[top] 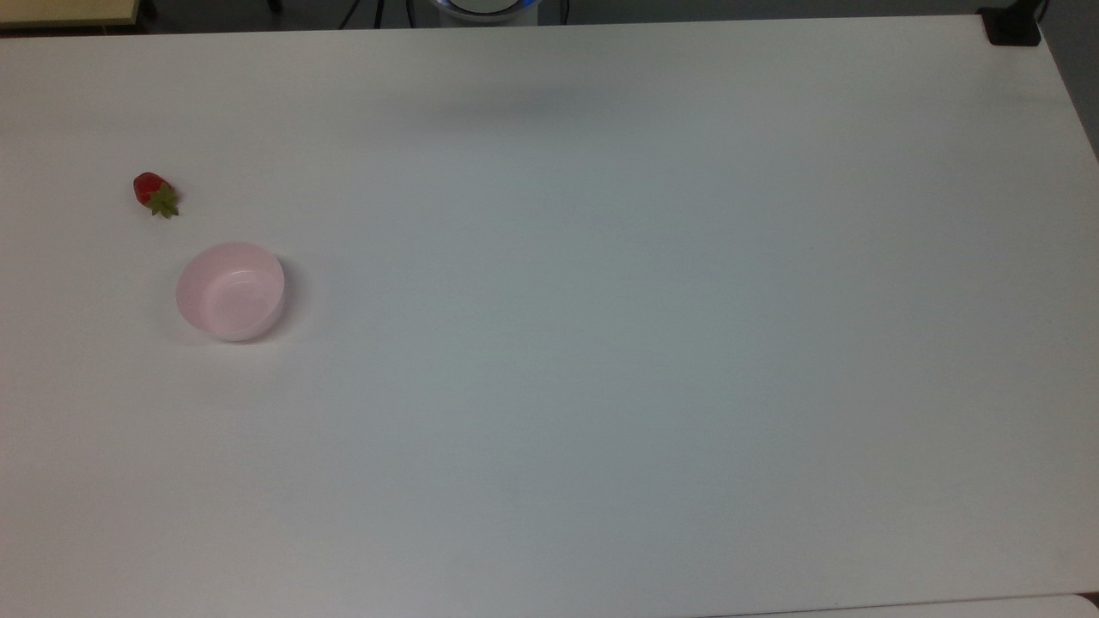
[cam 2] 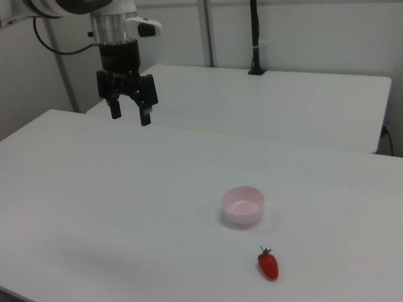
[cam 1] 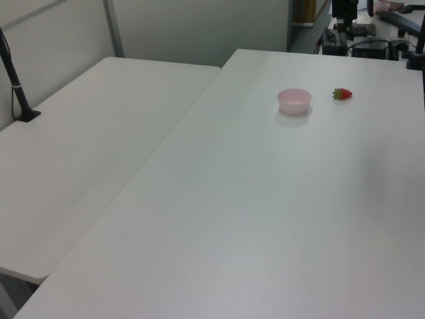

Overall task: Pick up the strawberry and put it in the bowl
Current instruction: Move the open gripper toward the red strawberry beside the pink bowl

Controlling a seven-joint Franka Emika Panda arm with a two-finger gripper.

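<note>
Arm point(cam 2: 69, 7), right view: cut off by the top and left edges, upper links out of frame.

Robot base point(top: 485, 9), top view: a sliver at the top edge, the rest cut off.

Black clamp point(top: 1013, 26), top view: top right corner, partly cropped.

Counter point(top: 601, 343), top view: left, right and bottom margins run past the edges.

Strawberry point(cam 1: 342, 94), left view: small, green cap at its left end.

Clutter point(cam 1: 372, 30), left view's top right: dark shapes, cropped and not identifiable.

Looks like a robotics lab: bare white tables point(cam 2: 94, 189) under the claw point(cam 2: 130, 114), camera post point(cam 2: 255, 38) clamped behind it.
</note>
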